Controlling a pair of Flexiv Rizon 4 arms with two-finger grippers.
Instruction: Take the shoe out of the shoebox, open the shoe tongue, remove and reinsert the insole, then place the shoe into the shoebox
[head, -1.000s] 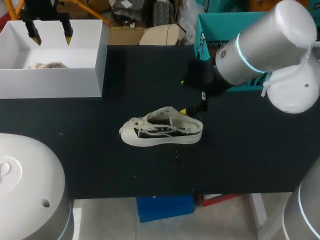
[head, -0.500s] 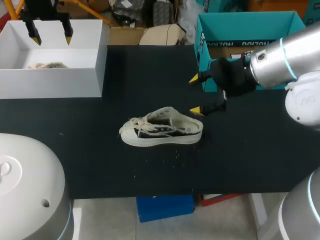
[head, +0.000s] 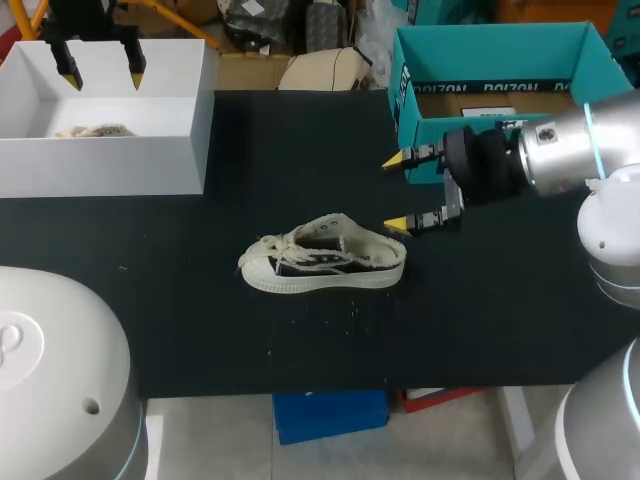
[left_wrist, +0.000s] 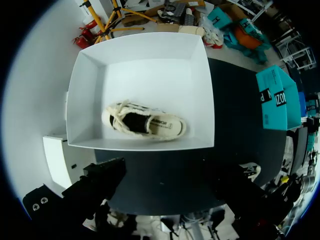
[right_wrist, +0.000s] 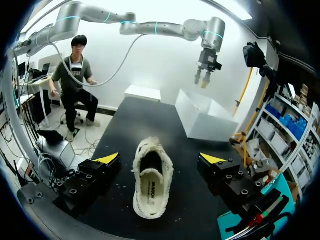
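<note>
A: From above, whereabouts of the shoe (head: 322, 256)?
B: Upright on the black tabletop (head: 200, 320). Just off its heel, right claw (head: 395, 193), fingers apart, gripping nothing. Teal box (head: 500, 60) behind that arm.
A: Farther from the shoe?
B: White shoebox (head: 100, 165) well beyond its toe, second shoe (head: 95, 130) inside, left claw (head: 100, 68) spread wide above.
A: Left wrist?
B: Shoebox (left_wrist: 140, 65) ahead, second shoe (left_wrist: 145, 121) on its floor; own fingers (left_wrist: 100, 177) apart.
A: Right wrist?
B: Shoe (right_wrist: 152, 182) heel-first between parted yellow tips (right_wrist: 107, 158), untouched; shoebox (right_wrist: 200, 120) beyond its toe.
</note>
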